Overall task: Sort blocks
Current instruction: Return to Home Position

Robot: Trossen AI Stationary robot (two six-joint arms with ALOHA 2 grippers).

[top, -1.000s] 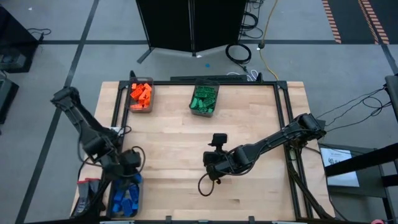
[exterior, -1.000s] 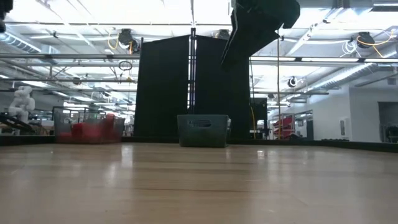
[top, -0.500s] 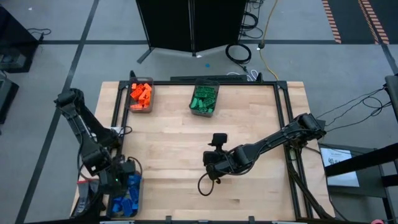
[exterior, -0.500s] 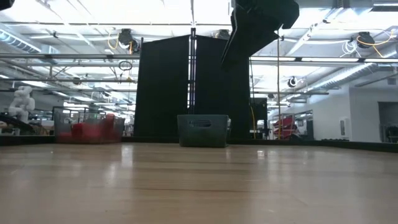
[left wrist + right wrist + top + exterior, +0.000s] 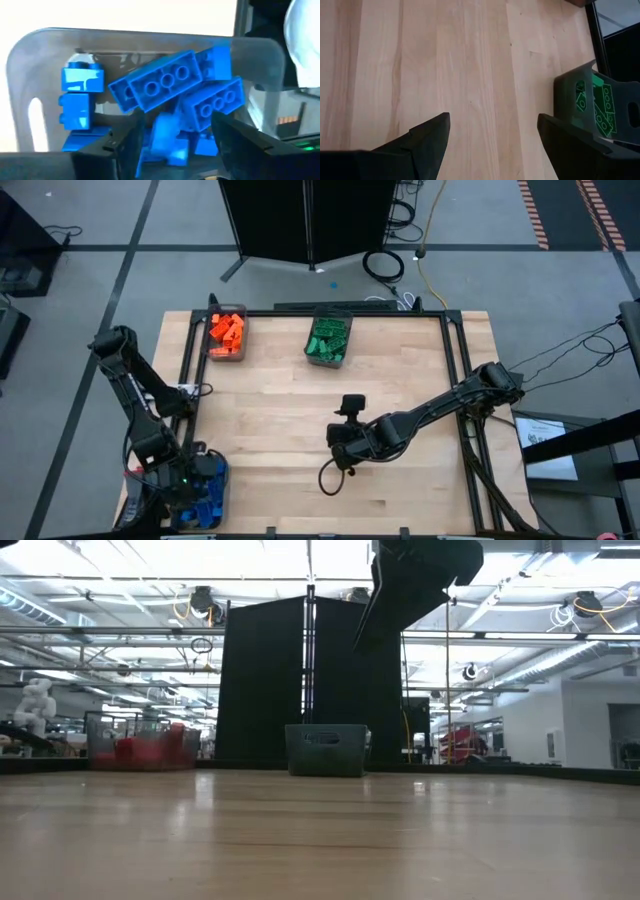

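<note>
blue blocks (image 5: 165,85) lie heaped in the near-left bin (image 5: 20,60) — we see the left gripper (image 5: 175,132) just above them, fingers spread, empty. right gripper (image 5: 492,127) also parted, over bare table (image 5: 420,60). orange blocks (image 5: 227,329) and green blocks (image 5: 328,338) — each in its own far bin.

no legible text, label, brand, number or sign appears in any view; the bins, blocks and table carry no readable marking.
</note>
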